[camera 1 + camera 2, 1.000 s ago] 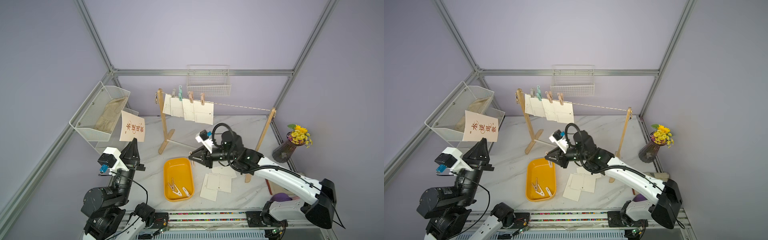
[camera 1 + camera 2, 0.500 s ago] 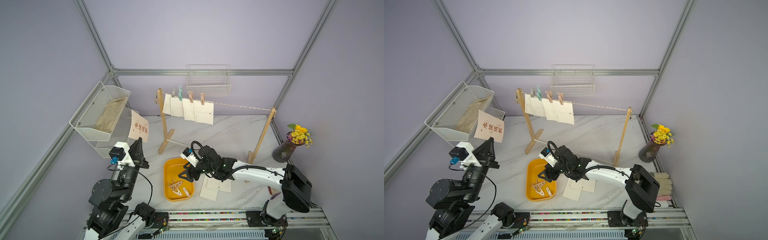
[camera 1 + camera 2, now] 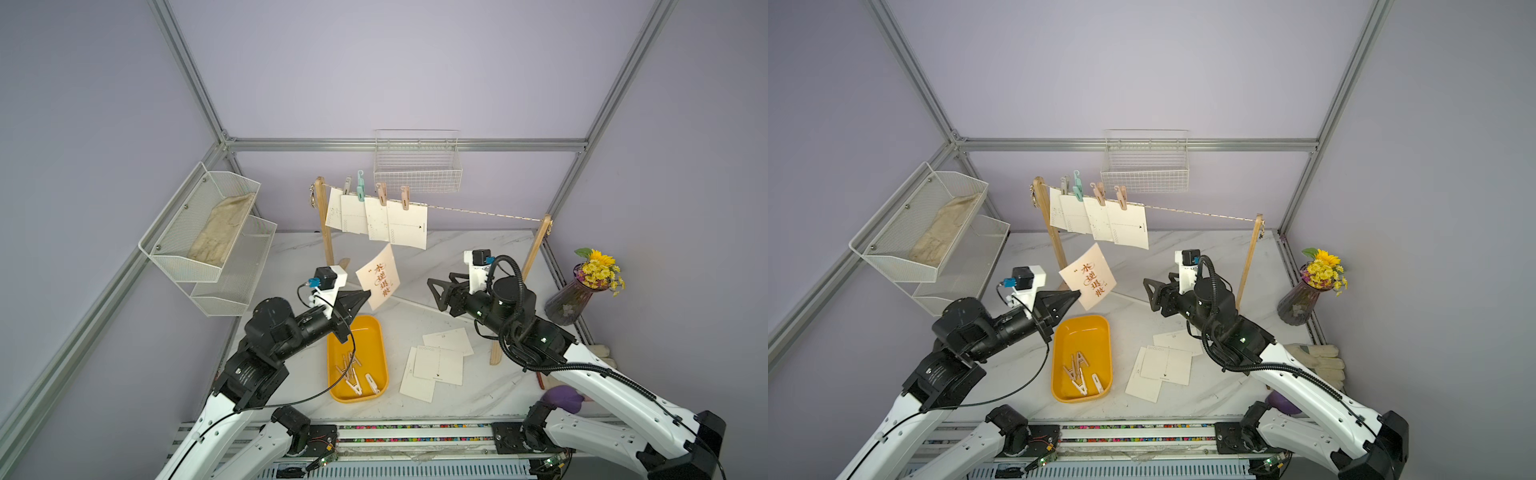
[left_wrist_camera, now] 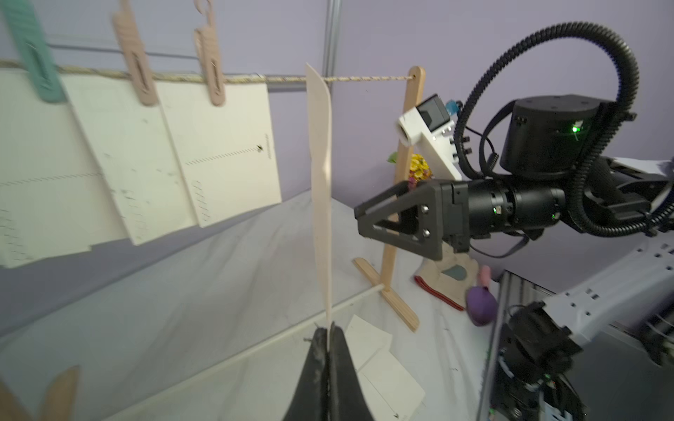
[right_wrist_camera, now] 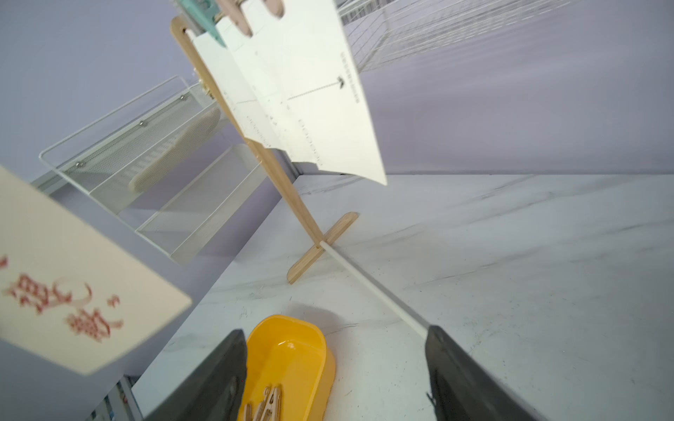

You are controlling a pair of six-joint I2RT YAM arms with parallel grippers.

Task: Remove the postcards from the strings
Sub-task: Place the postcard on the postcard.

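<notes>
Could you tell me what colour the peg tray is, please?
Yellow tray; clearest in a top view.

A yellow tray (image 3: 360, 337) holds loose pegs (image 3: 352, 372), a flower vase (image 3: 566, 302) stands well apart, and a wire shelf (image 3: 166, 243) and a wire basket (image 3: 417, 176) hang on the walls.

1. Pairs white shells on the lower links of left arm (image 3: 208, 432) and right arm (image 3: 623, 399) with black cylindrical joints above.
2. Ends left tool (image 3: 365, 296) and right tool (image 3: 438, 282) in matte black triangular fingers (image 4: 432, 218) with truss cut-outs and two silver screws each.
3. Carries a white wrist bracket (image 3: 328, 291) with black camera box and blue connector.
4. Runs a black corrugated hose (image 4: 580, 28) at the right wrist and a thin black cable (image 3: 291, 402) on the left.
5. Glows green at small lights (image 4: 575, 128) on black housings.
</notes>
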